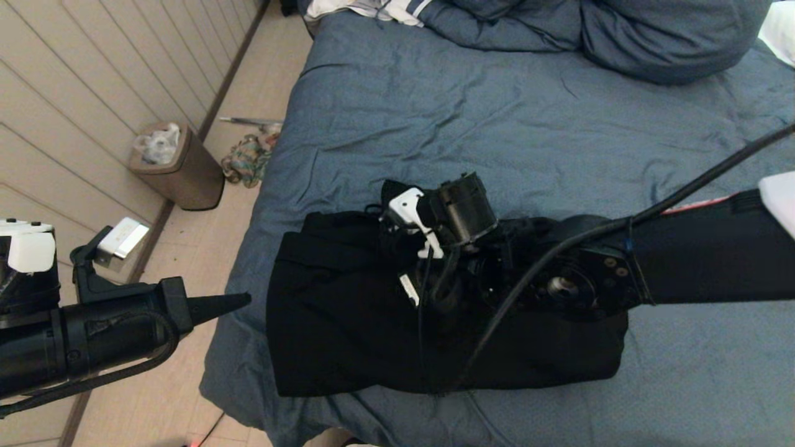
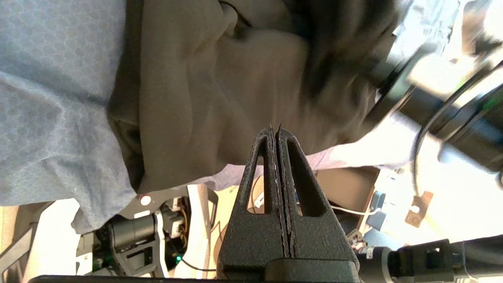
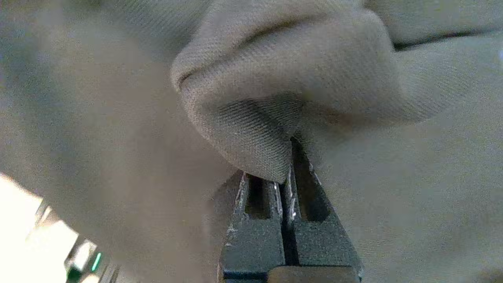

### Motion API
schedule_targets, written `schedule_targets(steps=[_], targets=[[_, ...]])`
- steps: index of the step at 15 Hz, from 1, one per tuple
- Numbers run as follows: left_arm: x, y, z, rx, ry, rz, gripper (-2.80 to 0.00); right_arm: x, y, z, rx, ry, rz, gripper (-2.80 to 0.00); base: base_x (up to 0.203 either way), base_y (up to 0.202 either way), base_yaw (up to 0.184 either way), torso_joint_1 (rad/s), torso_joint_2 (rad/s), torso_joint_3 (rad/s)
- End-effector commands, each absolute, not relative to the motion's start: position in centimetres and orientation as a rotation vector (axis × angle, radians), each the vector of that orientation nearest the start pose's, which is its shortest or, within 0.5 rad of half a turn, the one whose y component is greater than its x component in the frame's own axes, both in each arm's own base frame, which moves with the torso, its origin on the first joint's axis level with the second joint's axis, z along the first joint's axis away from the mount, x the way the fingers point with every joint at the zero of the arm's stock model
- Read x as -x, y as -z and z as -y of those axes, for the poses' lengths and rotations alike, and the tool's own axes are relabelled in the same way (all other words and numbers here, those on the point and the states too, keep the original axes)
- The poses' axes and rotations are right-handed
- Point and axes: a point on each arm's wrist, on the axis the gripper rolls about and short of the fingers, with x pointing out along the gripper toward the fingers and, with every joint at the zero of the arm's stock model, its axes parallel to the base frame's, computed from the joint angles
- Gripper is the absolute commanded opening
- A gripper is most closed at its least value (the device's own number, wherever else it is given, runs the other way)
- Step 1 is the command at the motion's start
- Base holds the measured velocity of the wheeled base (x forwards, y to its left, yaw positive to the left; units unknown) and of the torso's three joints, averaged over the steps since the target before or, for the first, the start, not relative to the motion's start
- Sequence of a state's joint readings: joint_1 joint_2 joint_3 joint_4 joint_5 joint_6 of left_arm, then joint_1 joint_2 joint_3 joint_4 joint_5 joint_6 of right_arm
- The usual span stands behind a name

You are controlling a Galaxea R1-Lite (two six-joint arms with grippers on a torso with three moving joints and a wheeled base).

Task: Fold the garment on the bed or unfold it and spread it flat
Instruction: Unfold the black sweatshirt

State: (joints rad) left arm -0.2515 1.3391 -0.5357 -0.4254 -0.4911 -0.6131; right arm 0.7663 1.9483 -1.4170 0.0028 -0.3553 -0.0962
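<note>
Head view: bin (image 1: 177, 164) beside bed (image 1: 497, 124).

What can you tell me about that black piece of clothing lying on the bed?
The garment is plain black, of thick soft-looking fabric, bundled into a rough rectangle rather than spread out. It lies on the near part of the blue bed, close to its left edge. The right end effector is shut on a fold of it; the left end effector, shut too, hangs beside the bed, apart from it.

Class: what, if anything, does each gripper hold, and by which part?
Right gripper pinches a fold of the garment; left gripper holds nothing.
</note>
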Motion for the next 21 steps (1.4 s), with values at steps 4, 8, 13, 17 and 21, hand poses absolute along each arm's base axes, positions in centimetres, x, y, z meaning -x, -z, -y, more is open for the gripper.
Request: schedule_targets(steps=[4,8,13,17,21], targets=[[-19.0,-18.2,6.0,0.627,0.596,-0.598,-2.8,-33.0,-24.8,-25.7,0.272,-0.269,-0.259,-2.8,0.0,0.0,0.0,0.0,0.0,0.0],[-18.9,-18.0,6.0,0.623,0.604,-0.586,-2.8,-40.8,-23.2,-24.6,0.286,-0.093,-0.19,-2.8,0.0,0.0,0.0,0.0,0.0,0.0],[-18.7,-17.6,6.4,0.614,0.628,-0.578,-2.8,-44.5,-21.4,-22.7,0.267,0.048,-0.048,-2.8,0.0,0.0,0.0,0.0,0.0,0.0],[-18.6,-17.0,7.1,0.603,0.655,-0.617,-2.8,-44.3,-21.9,-22.9,0.261,0.042,-0.011,0.0,0.0,0.0,0.0,0.0,0.0,0.0],[-18.5,-17.0,7.2,0.602,0.657,-0.616,-2.8,-42.6,-27.0,-20.9,0.195,0.079,0.096,0.0,0.0,0.0,0.0,0.0,0.0,0.0]])
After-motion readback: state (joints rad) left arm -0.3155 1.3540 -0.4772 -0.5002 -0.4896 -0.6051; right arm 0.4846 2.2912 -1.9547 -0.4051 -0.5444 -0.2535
